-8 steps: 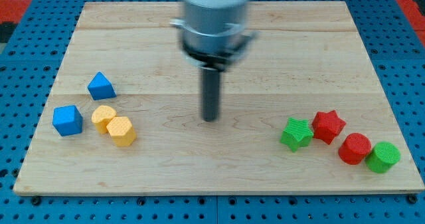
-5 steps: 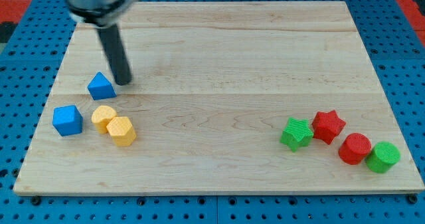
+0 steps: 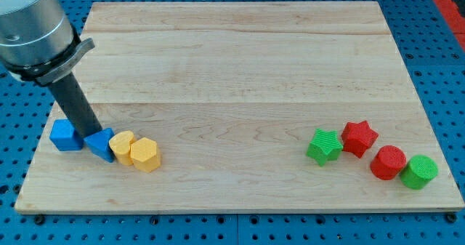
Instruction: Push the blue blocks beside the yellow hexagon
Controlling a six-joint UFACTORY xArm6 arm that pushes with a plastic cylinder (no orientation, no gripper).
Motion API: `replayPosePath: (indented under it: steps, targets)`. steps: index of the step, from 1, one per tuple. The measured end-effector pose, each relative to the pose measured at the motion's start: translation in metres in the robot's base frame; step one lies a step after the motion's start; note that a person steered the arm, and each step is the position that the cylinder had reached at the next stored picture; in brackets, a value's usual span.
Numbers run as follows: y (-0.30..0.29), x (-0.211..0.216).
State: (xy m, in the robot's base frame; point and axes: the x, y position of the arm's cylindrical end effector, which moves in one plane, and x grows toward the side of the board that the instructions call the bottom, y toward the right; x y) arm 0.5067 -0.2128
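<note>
Tip (image 3: 93, 131) seemingly against blue blocks (image 3: 100, 144)

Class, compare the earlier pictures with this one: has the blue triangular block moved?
Yes. The blue triangular block has slid toward the view's bottom along the board, now touching the yellow round block, with my tip against it.

**Bystander blocks on a wooden table**

Pale wooden table (image 3: 240, 63) with lengthwise grain, set on a blue pegboard (image 3: 443, 49) dotted with holes. At the view's right, four blocks in a loose row sloping toward the view's bottom right: green star (image 3: 324, 145), red star (image 3: 359, 138) touching it, red cylinder (image 3: 388, 162) just beside that, green cylinder (image 3: 419, 171) touching the red one. At the view's lower left, a rounded yellow block (image 3: 121, 144), shape unclear.
</note>
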Motion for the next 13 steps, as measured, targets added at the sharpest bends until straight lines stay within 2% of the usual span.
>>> replayPosePath:
  steps: [1, 2, 3, 4, 6, 7, 8, 9, 10, 11, 12, 13]
  targets:
    - [0.0, -0.012]
    - [0.013, -0.055]
    - [-0.034, -0.069]
    - [-0.091, -0.065]
    - [-0.013, 0.01]
    - [-0.008, 0.024]
    - [-0.087, 0.023]
    - [-0.079, 0.059]
    - [-0.034, 0.07]
    - [0.012, 0.03]
    - [0.07, 0.008]
    - [0.102, 0.011]
